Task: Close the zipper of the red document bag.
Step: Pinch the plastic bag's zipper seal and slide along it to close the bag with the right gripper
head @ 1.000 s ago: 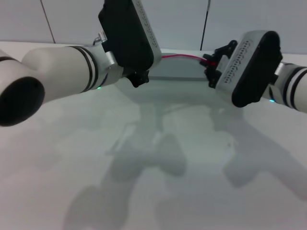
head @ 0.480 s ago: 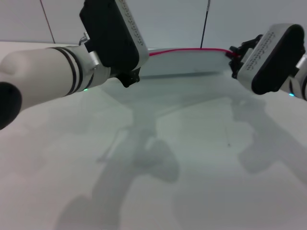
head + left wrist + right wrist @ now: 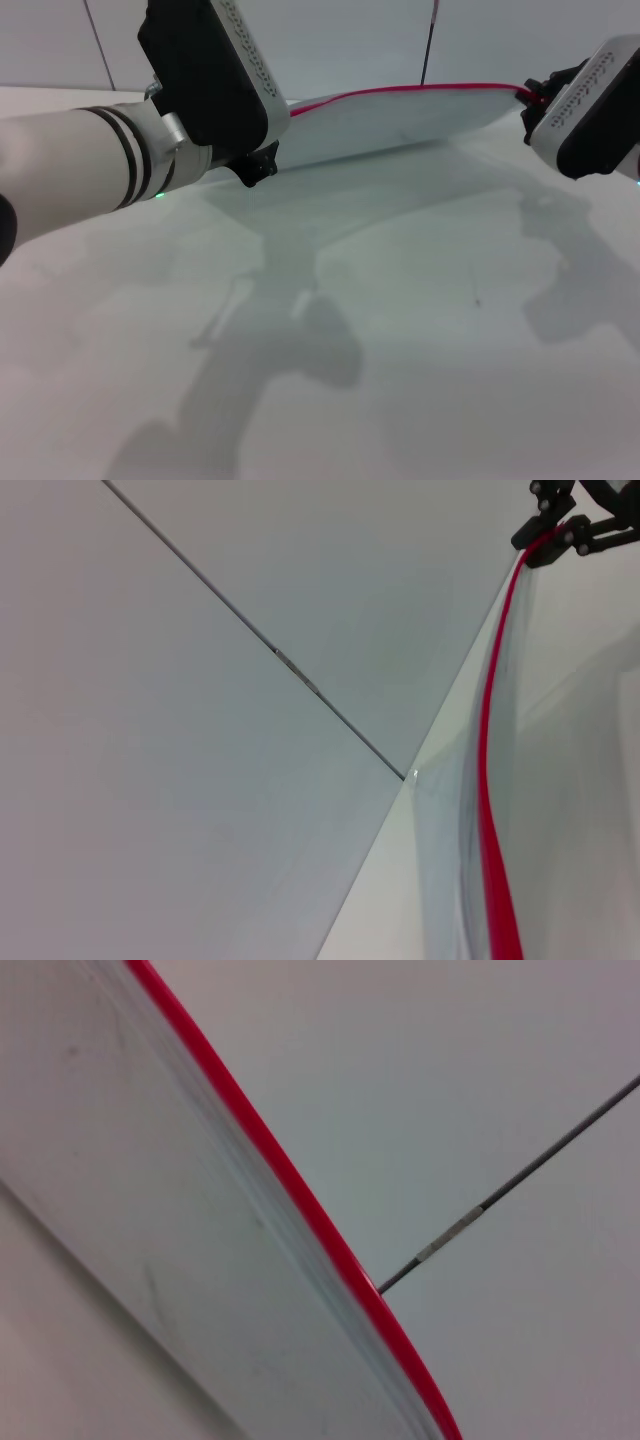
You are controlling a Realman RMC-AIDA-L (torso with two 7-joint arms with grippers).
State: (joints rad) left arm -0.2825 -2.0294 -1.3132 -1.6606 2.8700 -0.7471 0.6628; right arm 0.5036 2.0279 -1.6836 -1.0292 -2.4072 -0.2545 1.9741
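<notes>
In the head view, the red document bag (image 3: 400,125) stands lifted off the white counter (image 3: 400,330) near its far edge, stretched between the two arms, its zipper (image 3: 410,90) along the top. The left gripper (image 3: 262,165) holds one end, its jaws closed on it. The right gripper (image 3: 533,95) meets the zipper's other end. In the left wrist view, the right gripper's jaws pinch the zipper (image 3: 490,780) end. The right wrist view shows bag (image 3: 150,1210) and zipper (image 3: 290,1200).

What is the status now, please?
Left hand at bag's left end, right hand at zipper's right end. Red document bag stretched between them. Nothing in the way.
</notes>
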